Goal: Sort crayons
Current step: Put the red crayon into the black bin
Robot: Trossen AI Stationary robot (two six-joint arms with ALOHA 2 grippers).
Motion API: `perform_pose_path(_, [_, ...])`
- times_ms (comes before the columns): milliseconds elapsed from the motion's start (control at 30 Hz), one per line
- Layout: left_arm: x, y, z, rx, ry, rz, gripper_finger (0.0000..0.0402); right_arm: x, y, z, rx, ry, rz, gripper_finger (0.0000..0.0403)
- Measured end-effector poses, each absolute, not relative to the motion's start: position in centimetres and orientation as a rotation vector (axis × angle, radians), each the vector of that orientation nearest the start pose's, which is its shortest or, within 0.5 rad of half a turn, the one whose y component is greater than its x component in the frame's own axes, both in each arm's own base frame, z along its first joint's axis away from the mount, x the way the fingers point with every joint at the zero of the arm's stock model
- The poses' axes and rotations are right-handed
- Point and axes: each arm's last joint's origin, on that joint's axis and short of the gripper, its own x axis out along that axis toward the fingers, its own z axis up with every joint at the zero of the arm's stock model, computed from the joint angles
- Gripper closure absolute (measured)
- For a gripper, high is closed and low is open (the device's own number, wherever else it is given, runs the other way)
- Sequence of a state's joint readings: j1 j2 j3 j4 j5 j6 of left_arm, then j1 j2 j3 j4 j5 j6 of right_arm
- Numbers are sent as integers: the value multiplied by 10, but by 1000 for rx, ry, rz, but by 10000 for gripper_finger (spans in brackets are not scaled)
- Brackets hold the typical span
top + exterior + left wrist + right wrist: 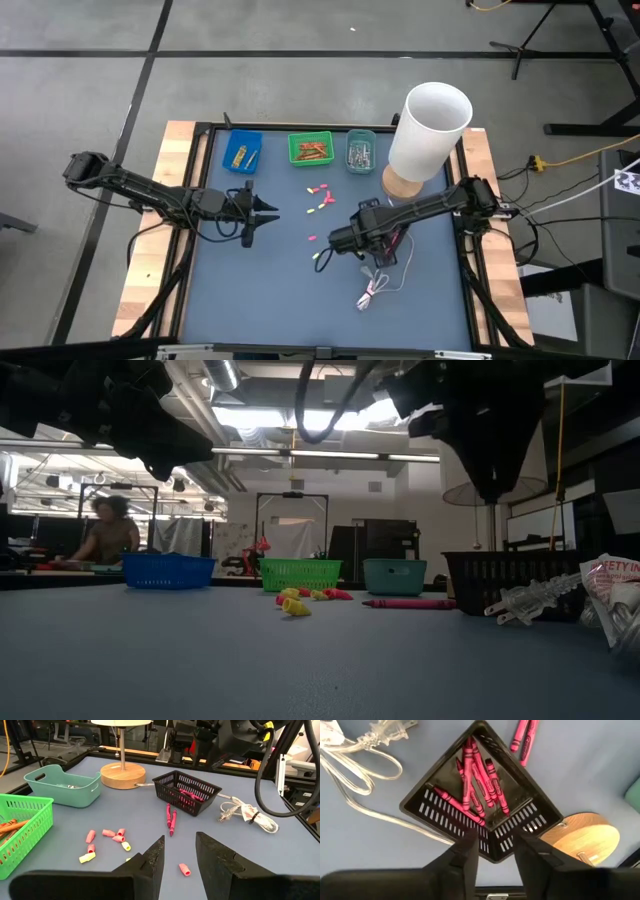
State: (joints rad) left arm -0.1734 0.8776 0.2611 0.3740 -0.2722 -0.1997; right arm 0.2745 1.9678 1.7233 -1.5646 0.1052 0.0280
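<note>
A black basket [480,795] stands on the blue-grey table and holds several pink-red crayons [475,780]. My right gripper [495,834] hangs open above the basket's near corner, pointing steeply down, with nothing between its fingers. Two more pink-red crayons [170,817] lie side by side on the table just outside the basket [187,792]. My left gripper [179,839] waits open at the table's left middle [268,212], level and aimed toward the basket. Small pink and yellow pieces [107,837] lie scattered on the table between the two grippers.
Blue [242,150], green [311,149] and teal [361,151] trays line the far edge; the green one [20,820] holds orange crayons. A lamp with a wooden base [122,772] and white shade [428,130] stands at the far right. A coiled clear cable [375,290] lies near the front.
</note>
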Motion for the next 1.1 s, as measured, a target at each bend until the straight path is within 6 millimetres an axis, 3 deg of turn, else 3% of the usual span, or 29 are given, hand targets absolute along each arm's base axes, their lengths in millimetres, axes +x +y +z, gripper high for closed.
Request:
perform_pose_path(200, [177, -23, 191, -145, 226, 121, 305, 346, 92, 251, -380, 1689, 37, 248])
perform_pose_path(400, [177, -23, 191, -145, 226, 121, 305, 363, 94, 250, -419, 1508, -24, 240])
perform_pose_path(733, [177, -23, 191, -145, 226, 121, 305, 392, 78, 249, -258, 1297, -6, 240])
perform_pose_path(1100, [177, -23, 190, -143, 232, 122, 305, 416, 36, 201, -85, 1422, 20, 239])
